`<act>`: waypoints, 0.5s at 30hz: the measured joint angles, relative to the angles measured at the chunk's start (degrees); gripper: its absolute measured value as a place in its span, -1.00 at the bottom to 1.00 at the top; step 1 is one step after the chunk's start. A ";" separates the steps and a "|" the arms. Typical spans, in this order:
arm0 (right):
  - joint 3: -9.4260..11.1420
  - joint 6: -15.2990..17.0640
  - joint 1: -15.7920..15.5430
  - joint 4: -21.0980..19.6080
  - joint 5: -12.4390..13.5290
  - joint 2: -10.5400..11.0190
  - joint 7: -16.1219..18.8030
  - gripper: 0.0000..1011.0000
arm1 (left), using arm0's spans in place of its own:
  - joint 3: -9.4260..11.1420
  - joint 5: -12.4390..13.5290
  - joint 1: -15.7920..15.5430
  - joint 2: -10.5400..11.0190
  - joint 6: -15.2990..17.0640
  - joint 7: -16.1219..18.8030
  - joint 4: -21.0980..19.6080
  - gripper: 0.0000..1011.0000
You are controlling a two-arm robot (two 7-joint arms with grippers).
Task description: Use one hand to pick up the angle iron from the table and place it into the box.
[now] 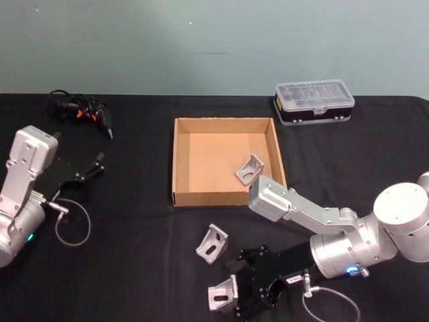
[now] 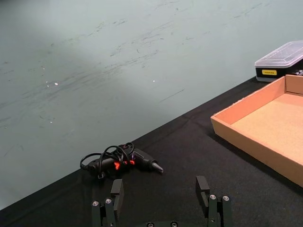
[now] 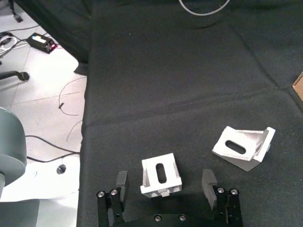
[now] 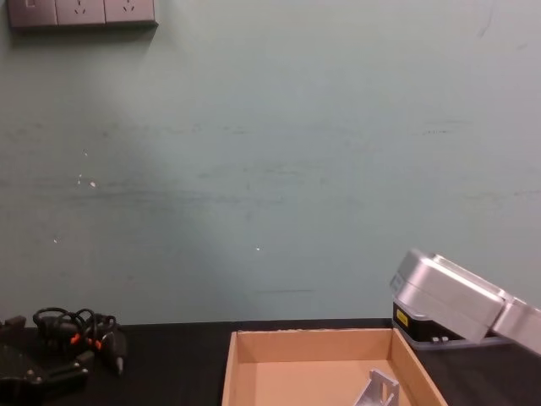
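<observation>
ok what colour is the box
The box is plain tan cardboard brown, best seen in the head view.

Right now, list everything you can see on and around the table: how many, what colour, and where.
Flat matte tabletop: one, black, under everything.
Shallow cardboard box: one, tan, mid-table.
Metal angle irons: three, silver-grey; one inside the box by its right wall, one on the table in front of the box, one nearest the robot.
Plastic case with clear lid: one, black, far right, beyond the box.
Cabled tool: one, black with orange, far left.
Left gripper: one, black, open, idle at the table's left.
Right gripper: one, black, open, astride the nearest angle iron.
</observation>
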 joint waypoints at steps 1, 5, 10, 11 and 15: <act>0.00 0.00 0.00 0.00 0.00 0.00 0.00 0.97 | 0.00 0.00 0.00 0.00 0.00 0.00 0.00 0.98; -0.15 -0.15 0.06 -0.05 0.32 0.07 -0.43 0.80 | 0.00 0.00 0.00 0.00 0.00 0.00 0.00 0.98; -0.30 -0.21 0.06 -0.26 0.59 0.25 -0.61 0.56 | 0.00 0.00 0.00 0.00 0.00 0.00 0.00 0.98; -0.39 -0.26 0.11 -0.26 0.61 0.28 -0.62 0.45 | 0.00 0.00 0.00 0.00 0.00 0.00 0.00 0.98; -0.54 -0.46 0.19 -0.28 0.78 0.37 -0.60 0.24 | 0.00 0.00 0.00 0.00 0.00 0.00 0.00 0.98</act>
